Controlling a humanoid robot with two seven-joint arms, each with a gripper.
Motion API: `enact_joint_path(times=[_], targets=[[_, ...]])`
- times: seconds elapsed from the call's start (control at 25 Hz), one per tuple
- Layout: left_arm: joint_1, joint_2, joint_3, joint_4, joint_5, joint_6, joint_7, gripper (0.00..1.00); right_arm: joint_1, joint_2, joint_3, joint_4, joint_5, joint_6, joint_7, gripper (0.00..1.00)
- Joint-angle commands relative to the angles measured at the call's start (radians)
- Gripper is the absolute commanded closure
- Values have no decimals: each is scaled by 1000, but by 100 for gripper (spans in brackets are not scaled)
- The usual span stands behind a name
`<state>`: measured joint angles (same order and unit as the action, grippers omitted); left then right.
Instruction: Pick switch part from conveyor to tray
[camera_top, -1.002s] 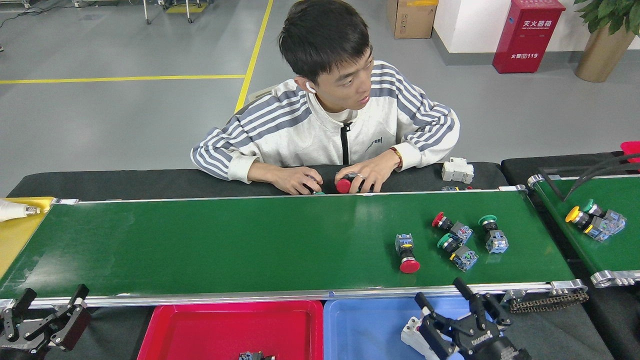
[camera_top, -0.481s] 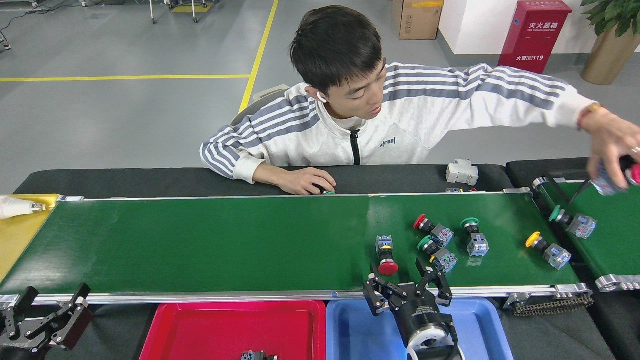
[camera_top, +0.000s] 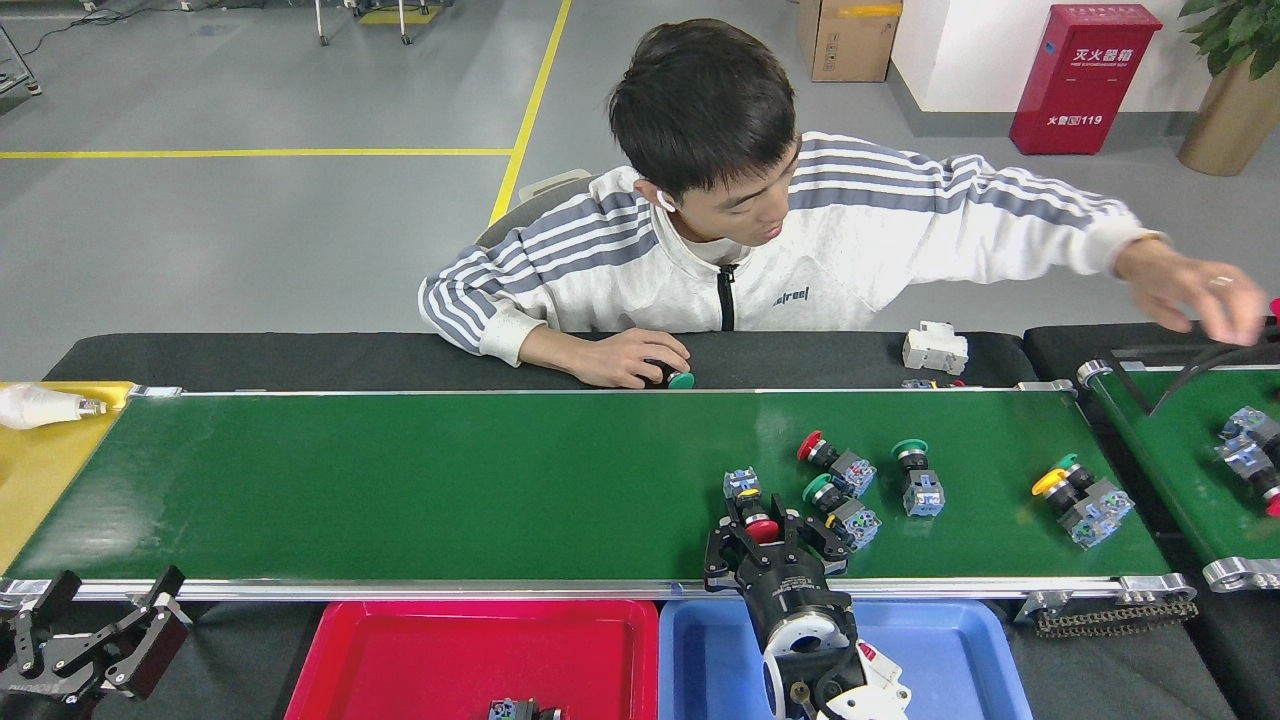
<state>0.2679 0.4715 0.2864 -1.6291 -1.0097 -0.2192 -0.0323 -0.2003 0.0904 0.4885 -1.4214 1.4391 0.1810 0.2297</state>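
Note:
The conveyor (camera_top: 400, 490) is the long green belt running across the view. Several switch parts lie on its right half: a red-capped one (camera_top: 745, 492), another red-capped one (camera_top: 838, 462), two green-capped ones (camera_top: 842, 508) (camera_top: 915, 478), and a yellow and green pair (camera_top: 1080, 495). My right gripper (camera_top: 765, 545) reaches over the near rail and is closing, its fingers either side of the first switch's red cap. My left gripper (camera_top: 100, 610) hangs open at the bottom left, below the belt. A red tray (camera_top: 400, 660) and a blue tray (camera_top: 950, 650) sit under the near rail.
A person sits behind the belt, one hand (camera_top: 625, 358) on a green-capped part, the other hand (camera_top: 1195, 290) stretched over the second belt (camera_top: 1180, 450) at right. The red tray holds a switch part (camera_top: 520, 711). A white block (camera_top: 936, 348) lies behind the belt. A bulb (camera_top: 40, 405) rests on a yellow surface at left.
My right gripper has come down from over the blue tray to the red-capped switch on the belt. The switches have drifted left. The person's arm has reached out to the right.

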Motion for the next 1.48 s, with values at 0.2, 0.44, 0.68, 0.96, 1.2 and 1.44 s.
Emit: enact_joint_path(times=[0.2, 0.44, 0.68, 0.96, 1.2, 1.44], targets=[[-7, 12, 10, -6, 0, -3, -1, 0, 71, -34, 39, -145, -2, -574, -20, 0], [-9, 10, 10, 5, 0, -5, -3, 0, 85, -18, -36, -168, -40, -581, -30, 1], [-9, 9, 11, 15, 0, -3, -3, 0, 239, -15, -291, -266, -69, -118, -75, 2], [-12, 9, 10, 18, -1, -3, -3, 0, 268, -83, -315, -309, -69, 66, -79, 2], [-47, 7, -10, 34, -3, -3, -3, 0, 157, -84, -252, -209, -55, 69, -49, 2], [-68, 13, -18, 57, -1, -3, -3, 0, -1, -23, -146, -19, -48, 71, -15, 2]])
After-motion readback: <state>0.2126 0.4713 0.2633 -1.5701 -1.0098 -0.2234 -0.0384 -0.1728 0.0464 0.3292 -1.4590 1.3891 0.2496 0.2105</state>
